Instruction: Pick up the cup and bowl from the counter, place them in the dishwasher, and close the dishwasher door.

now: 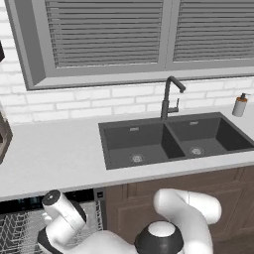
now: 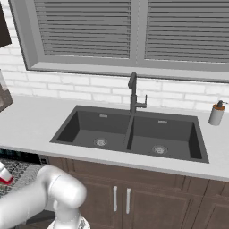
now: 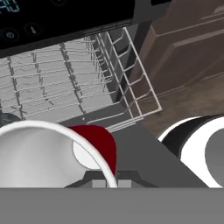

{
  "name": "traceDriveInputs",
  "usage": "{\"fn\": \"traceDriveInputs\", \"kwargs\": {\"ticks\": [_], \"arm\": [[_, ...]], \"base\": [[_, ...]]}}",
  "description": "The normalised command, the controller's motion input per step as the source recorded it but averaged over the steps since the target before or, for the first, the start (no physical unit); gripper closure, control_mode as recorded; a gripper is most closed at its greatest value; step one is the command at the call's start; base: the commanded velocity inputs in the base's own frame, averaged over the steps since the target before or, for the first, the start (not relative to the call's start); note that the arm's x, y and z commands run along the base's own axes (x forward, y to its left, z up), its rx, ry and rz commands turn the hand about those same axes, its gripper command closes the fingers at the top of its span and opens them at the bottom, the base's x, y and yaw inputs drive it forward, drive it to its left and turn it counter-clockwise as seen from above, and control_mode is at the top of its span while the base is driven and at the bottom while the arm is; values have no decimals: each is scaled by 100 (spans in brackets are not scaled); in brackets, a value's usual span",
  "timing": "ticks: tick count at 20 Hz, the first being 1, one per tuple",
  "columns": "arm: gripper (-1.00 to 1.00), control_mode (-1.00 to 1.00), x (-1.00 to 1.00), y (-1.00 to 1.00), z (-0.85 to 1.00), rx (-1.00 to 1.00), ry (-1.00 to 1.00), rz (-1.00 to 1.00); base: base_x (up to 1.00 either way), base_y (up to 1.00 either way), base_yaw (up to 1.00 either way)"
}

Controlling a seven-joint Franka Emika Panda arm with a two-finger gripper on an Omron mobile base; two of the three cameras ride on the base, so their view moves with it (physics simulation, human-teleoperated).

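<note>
The arm reaches low to the left, down to the open dishwasher [image 1: 30,225], which sits under the counter [image 1: 54,154] beside the brown cabinets [image 1: 173,191]. In the hand view the red cup [image 3: 98,144] lies very close under the camera, with its white rim curving across the lower left of the picture. The gripper [image 3: 111,183] sits right at the cup's rim. Its fingers are drawn tight together, and they seem to pinch the wall of the cup, one inside and one outside (the tips themselves are almost hidden behind the rim). In the right base view a small piece of red and white, the cup [image 2: 4,176], shows at the left edge over the rack.

Beyond the cup the grey-white wire rack [image 3: 78,87] stretches away, and its raised side wall of wire [image 3: 135,83] stands between the cup and the cabinets. Above the rack runs the black control strip [image 3: 65,19] with teal signs. A dark rounded shape [image 3: 8,118] peeks at the left edge of the hand view, just past the cup's rim; I cannot tell what it is.

On the counter the dark double sink [image 1: 171,141] with its black faucet [image 1: 168,99] is well apart from the arm. The tan soap dispenser [image 1: 240,105] stands at the far right by the brick wall.
</note>
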Motion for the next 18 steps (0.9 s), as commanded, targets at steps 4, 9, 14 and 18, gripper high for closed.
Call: {"fn": "traceDriveInputs", "kwargs": {"ticks": [4, 9, 14, 18], "arm": [[100, -100, 14, 0, -41, 0, 0, 11], [100, -100, 15, 0, -32, 0, 0, 13], [100, -100, 27, 0, -6, 4, 0, 15], [100, -100, 7, 0, -6, 10, -1, 8]], "base": [[0, 0, 0], [0, 0, 0], [0, 0, 0], [0, 0, 0]]}}
